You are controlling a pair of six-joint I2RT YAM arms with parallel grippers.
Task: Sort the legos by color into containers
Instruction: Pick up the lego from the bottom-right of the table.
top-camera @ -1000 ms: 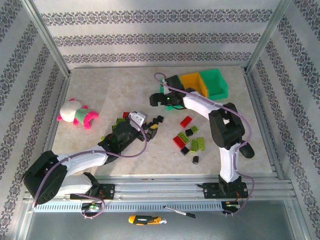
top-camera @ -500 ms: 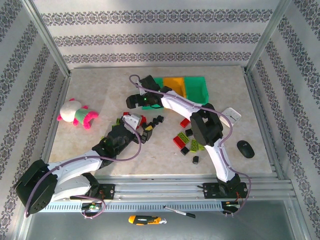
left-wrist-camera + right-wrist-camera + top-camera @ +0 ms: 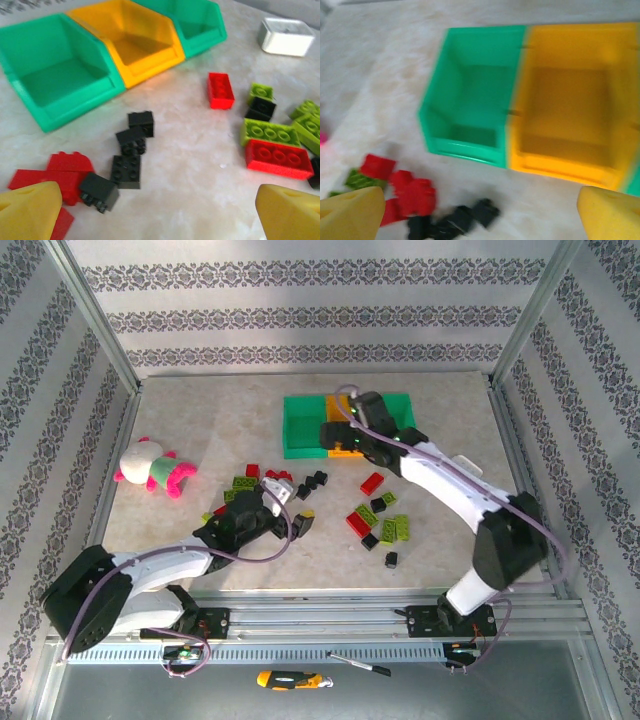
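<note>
The containers are joined in a row at the back: a green bin [image 3: 303, 426] [image 3: 475, 90], an orange-yellow bin [image 3: 337, 406] [image 3: 572, 100] and a second green bin [image 3: 400, 408] [image 3: 200, 22]. Legos lie scattered in front of them: black ones [image 3: 315, 481] [image 3: 131, 150], red ones [image 3: 277, 476] [image 3: 220, 90] and lime ones [image 3: 395, 527] [image 3: 269, 132]. My left gripper [image 3: 293, 506] [image 3: 160, 215] hangs open low beside the black legos. My right gripper [image 3: 340, 440] [image 3: 480, 215] is open above the front of the orange-yellow bin, holding nothing.
A pink-white-green plush toy [image 3: 152, 468] lies at the left. A small white clock [image 3: 286, 37] stands right of the bins. One lone black lego [image 3: 390, 560] sits near the front rail. Patterned walls enclose the table.
My right arm swept left past the bins, then swung back right over them. The row of bins has shifted left. My left gripper has drifted slightly nearer. Both stay open.
</note>
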